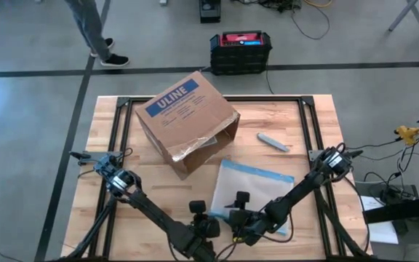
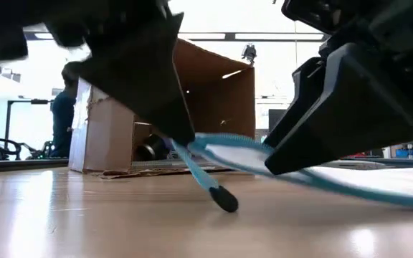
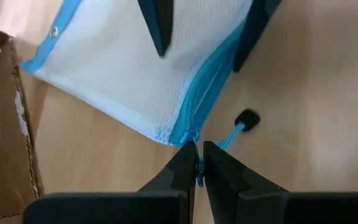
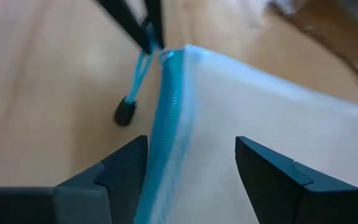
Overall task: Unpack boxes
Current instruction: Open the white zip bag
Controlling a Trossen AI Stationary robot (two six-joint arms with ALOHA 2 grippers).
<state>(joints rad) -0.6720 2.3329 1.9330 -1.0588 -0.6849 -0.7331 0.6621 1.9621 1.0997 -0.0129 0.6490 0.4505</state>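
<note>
Cardboard box point(image 1: 186, 120), the largest thing on my table point(image 1: 304, 138), lies tipped on its side toward the far edge, blue label up and open mouth facing my arms. Nearer me lies the clear zip pouch point(image 1: 252, 191) with its blue edging, apart from the box. A small grey object point(image 1: 272, 141) rests beside the box, on its right. My left gripper point(image 3: 199, 163) has its jaws pressed together on the pouch's zipper end at the corner, where a blue cord runs to a black pull tab point(image 3: 247, 118). My right gripper point(image 4: 191, 162) stands with jaws spread wide, straddling the pouch's blue zipper edge without clamping it. I judge the step in hand is opening the pouch; next, my right jaws must close on that edge.
</note>
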